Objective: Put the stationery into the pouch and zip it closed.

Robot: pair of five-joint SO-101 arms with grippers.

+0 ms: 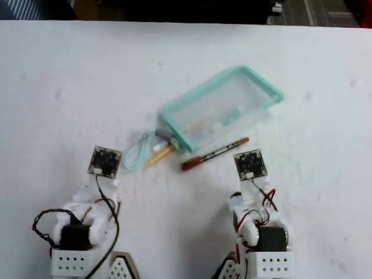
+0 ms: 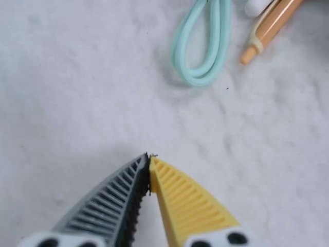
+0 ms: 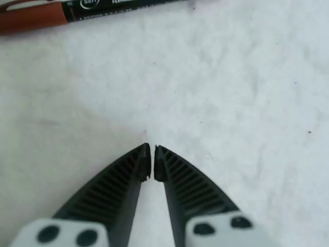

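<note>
High view centre holds the clear plastic pouch [image 1: 224, 107] with mint-green edging, lying flat and slanted on the white bench [image 1: 58, 75], its far corner toward the upper right of the frame. Pale, blurred stationery shows through its wall. At its lower-left end a tan-orange pen [image 1: 160, 154] pokes out of the mouth, tip on the bench. Just beside the pen, further left, lies a mint-green cord loop [image 1: 136, 154] that runs back to that same end of the pouch.

Below the pouch's lower long edge lies a slim dark marker [image 1: 214, 154] with a reddish-brown cap, outside the pouch and slanted the same way, cap toward the lower left. Its far end does not touch the edging.

Left wrist view shows the left claw [image 2: 149, 159] clenched, its grey finger [image 2: 108, 206] and yellow finger [image 2: 185, 206] meeting at the tips with nothing between them. It is over bare bench, apart from the cord loop [image 2: 203, 46] and the pen [image 2: 270, 28].

Right wrist view shows the right claw [image 3: 150, 152] clenched too, two black fingers with only a hairline slit at the tips, grasping nothing, apart from the marker [image 3: 77, 10].
</note>
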